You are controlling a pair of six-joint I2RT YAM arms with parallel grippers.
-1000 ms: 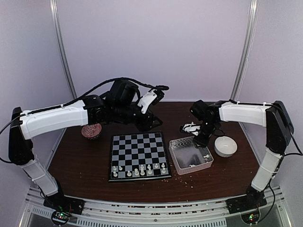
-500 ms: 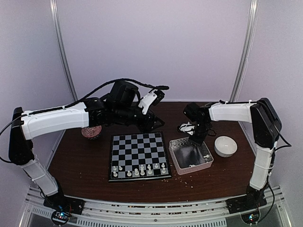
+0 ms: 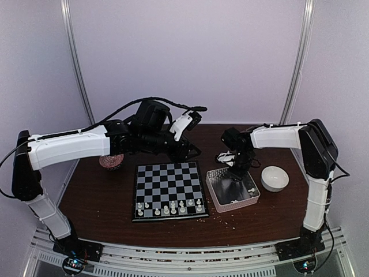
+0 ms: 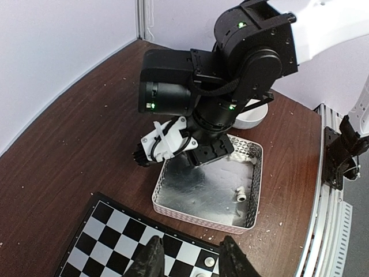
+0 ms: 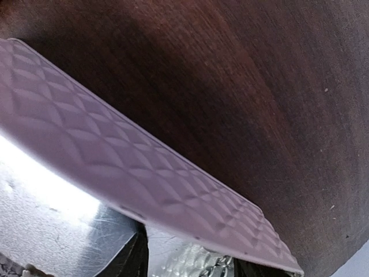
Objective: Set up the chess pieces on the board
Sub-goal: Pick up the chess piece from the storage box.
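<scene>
Near edge: pale crumbs are scattered on the dark brown wooden table, most of them just in front of the tray.

Left of centre lies the flat black-and-pale checked chessboard. It sits square to the near edge, with a strip of bare wood before it and wider wood out to the table's left rim. Small white plastic chess pieces stand upright in its two nearest rows, unevenly spaced. The checks beyond them show bare.

Just right of the board, across a narrow gap of wood, sits a pale pink rectangular plastic tray with diamond-patterned walls, turned slightly off the board's line. Two more white pieces lie on its floor, close to a wall. A round white bowl stands right of the tray, near it but apart.

The right gripper points down inside the tray by its far wall. In its own camera the fingers stand apart with the tray's patterned wall showing between them, gripping nothing.

The left gripper hangs over the board's far edge, toward the right corner. Its black fingers are partway apart, with checks visible between them; nothing is held.

Far left, a round reddish ribbed object sits partly under the left arm — I cannot tell what it is.
</scene>
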